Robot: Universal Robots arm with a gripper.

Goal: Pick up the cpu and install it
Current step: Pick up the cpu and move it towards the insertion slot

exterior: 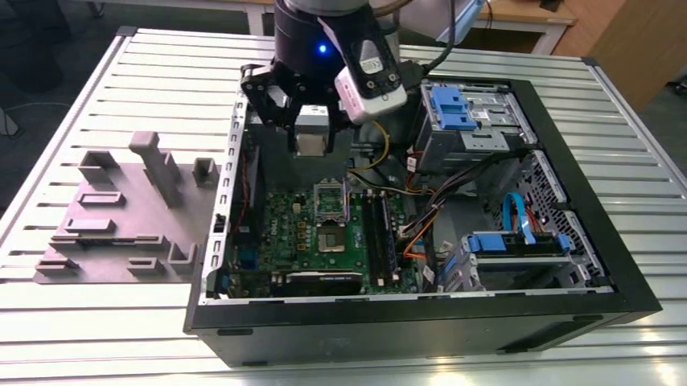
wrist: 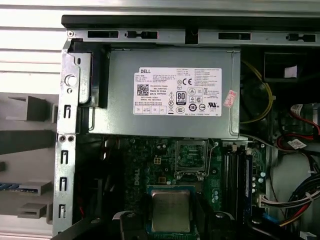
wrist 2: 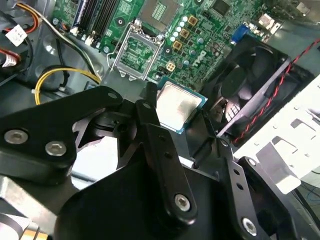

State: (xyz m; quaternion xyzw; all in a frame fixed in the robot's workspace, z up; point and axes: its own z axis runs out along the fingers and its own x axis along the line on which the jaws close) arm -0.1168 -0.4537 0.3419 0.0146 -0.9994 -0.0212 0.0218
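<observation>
The cpu, a small flat square chip with a silvery top and pale rim, sits level between my black fingers. My gripper is shut on the cpu by its edges. In the first wrist view the cpu hangs above the green motherboard, a short way from the open socket with its raised metal frame. In the exterior view my gripper hovers over the back of the open computer case, above the socket.
The grey power supply box with a white label lies beyond the socket. A black fan and memory slots flank it. Loose cables and blue drive bays fill the case's right. A grey fixture block stands outside the case.
</observation>
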